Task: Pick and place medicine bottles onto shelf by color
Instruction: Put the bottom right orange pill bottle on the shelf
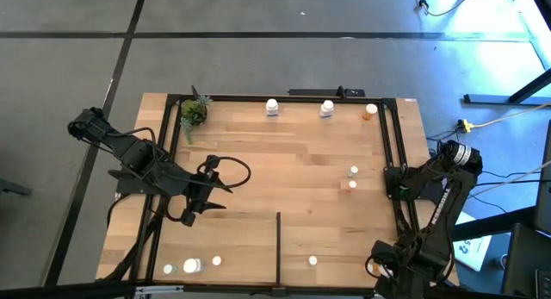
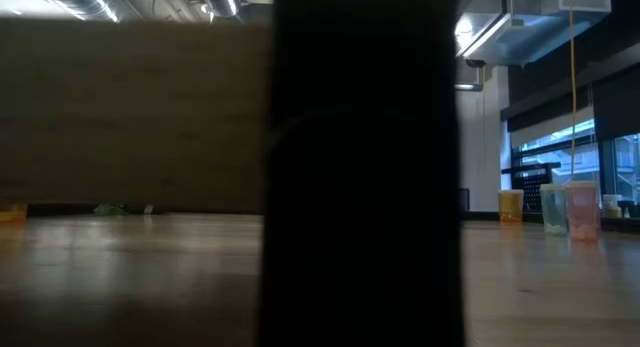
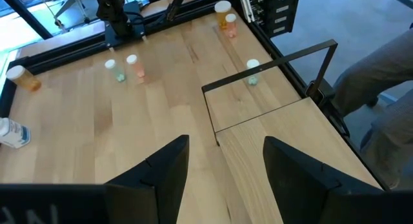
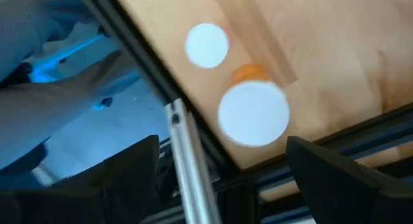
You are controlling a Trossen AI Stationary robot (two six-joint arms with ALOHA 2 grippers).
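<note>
bottles (image 1: pixel 352 171) | judged light, rigid, slick, tippy; best pinched round the body under the cap; scattered over table (image 1: pixel 293 178): two at 12, orange at 1, cluster at 7 | left gripper (image 1: pixel 209 189) at 9, half open, empty; right gripper (image 4: pixel 219 166) at 5, spread wide over a white cap, nothing held | planked wood, level; grey floor around

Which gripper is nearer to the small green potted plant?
Left. The left gripper is a little below the small green potted plant; the right gripper is far off, at the table's opposite corner.

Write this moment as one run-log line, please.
left gripper: jaws open, empty, over table | right gripper: jaws open, above orange bottle
</note>
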